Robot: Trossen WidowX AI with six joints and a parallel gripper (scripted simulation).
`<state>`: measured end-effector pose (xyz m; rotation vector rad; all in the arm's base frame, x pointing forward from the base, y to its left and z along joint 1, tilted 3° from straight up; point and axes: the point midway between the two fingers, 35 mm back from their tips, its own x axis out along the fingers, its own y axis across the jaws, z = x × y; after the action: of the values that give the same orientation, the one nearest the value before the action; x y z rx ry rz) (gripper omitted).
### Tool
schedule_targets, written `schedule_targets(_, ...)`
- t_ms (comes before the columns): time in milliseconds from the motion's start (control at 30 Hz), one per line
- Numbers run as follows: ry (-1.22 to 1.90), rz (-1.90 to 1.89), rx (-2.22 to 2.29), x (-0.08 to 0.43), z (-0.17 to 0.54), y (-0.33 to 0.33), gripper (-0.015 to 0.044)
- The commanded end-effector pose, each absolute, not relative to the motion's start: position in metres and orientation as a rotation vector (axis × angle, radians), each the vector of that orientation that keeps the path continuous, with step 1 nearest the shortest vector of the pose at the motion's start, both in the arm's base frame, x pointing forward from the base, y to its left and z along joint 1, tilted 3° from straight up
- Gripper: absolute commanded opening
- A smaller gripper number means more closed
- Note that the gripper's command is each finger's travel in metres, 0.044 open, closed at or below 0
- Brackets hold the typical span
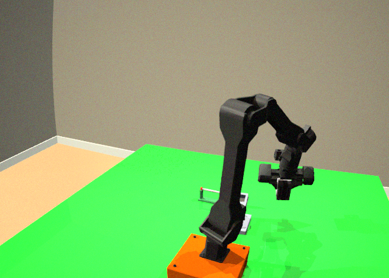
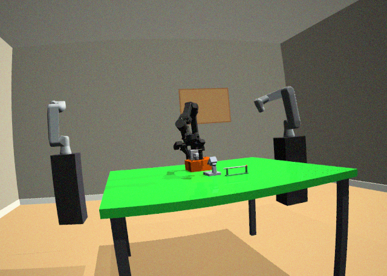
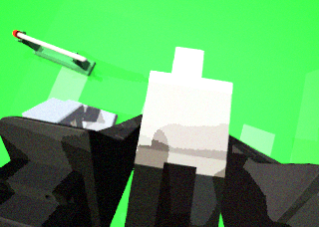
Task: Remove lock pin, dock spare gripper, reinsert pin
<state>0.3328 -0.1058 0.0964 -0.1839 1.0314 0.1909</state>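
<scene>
My gripper (image 1: 283, 191) (image 2: 195, 157) (image 3: 175, 122) is shut on the spare gripper, a pale block with a narrower spigot and dark fingers. The spare gripper (image 2: 194, 153) (image 3: 191, 103) hangs well above the table, its spigot pointing away at the top of the wrist view. The grey mount (image 1: 245, 226) (image 2: 213, 161) (image 3: 50, 110) stands to one side, partly behind the arm in the top view and partly behind a finger in the wrist view. The white lock pin (image 1: 211, 190) (image 2: 236, 166) (image 3: 52, 47), red at one end, lies across a two-post rack, outside the mount. The socket's inside is not clear.
The low dark rack (image 1: 205, 201) (image 2: 237, 174) (image 3: 60, 61) stands beyond the mount on the green table (image 1: 125, 205) (image 2: 156, 192) (image 3: 249, 28). The arm's orange base block (image 1: 207, 253) (image 2: 195, 165) is at the near side in the top view.
</scene>
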Motion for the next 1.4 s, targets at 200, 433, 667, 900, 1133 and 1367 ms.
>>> schedule_targets(200, 1.037, 0.191, -0.18, 0.332, 0.096, -0.104, 0.0)
schedule_targets(433, 1.104, 0.193, -0.145, 0.328, 0.094, -0.093, 0.0)
schedule_targets(667, 1.185, 0.19, -0.101, 0.321, 0.093, -0.078, 0.0)
schedule_targets(900, 1.261, 0.182, -0.068, 0.314, 0.093, -0.063, 0.0)
schedule_targets(1133, 1.332, 0.177, -0.049, 0.308, 0.095, -0.048, 0.0)
schedule_targets(1367, 1.393, 0.203, -0.057, 0.301, 0.097, -0.03, 0.0)
